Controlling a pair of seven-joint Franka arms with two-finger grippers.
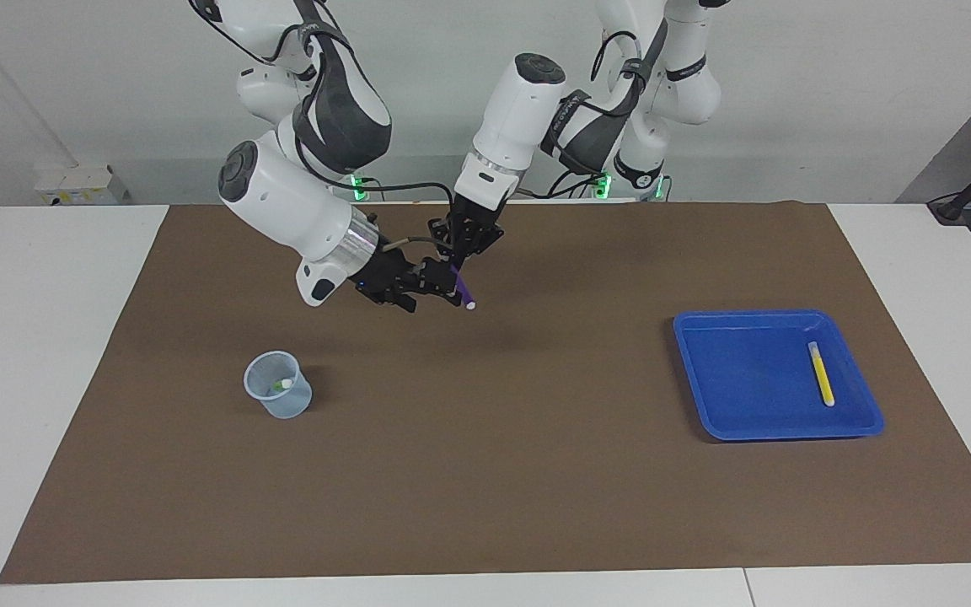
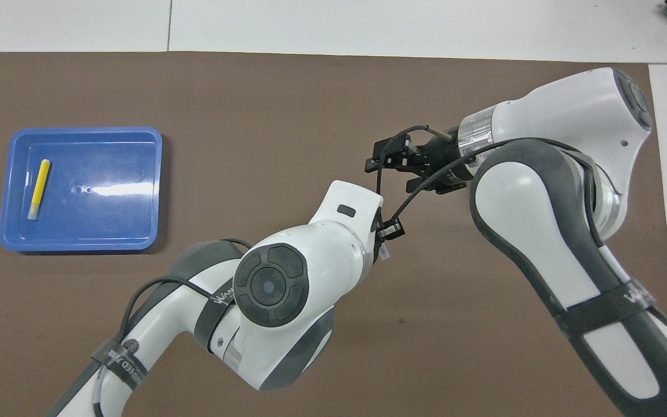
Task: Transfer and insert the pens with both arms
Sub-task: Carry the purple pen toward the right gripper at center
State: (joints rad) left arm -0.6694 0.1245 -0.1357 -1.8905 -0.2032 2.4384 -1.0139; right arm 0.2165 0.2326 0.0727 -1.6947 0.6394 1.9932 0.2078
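Facing view alone shows clear cup (image 1: pixel 278 385) with green pen (image 1: pixel 281 385) inside, toward right arm's end; overhead hides it under right arm

Right gripper (image 1: pixel 443 289) spread wide at purple pen (image 1: pixel 462 289), not clamped

Left gripper (image 1: pixel 458 253) clamps purple pen's upper end, mid-mat, in air

Yellow pen (image 1: pixel 819 373) lies in blue tray (image 1: pixel 755 421), toward left arm's end

Brown mat (image 1: pixel 494 472) bare between cup and tray; white table (image 1: pixel 39 354) around
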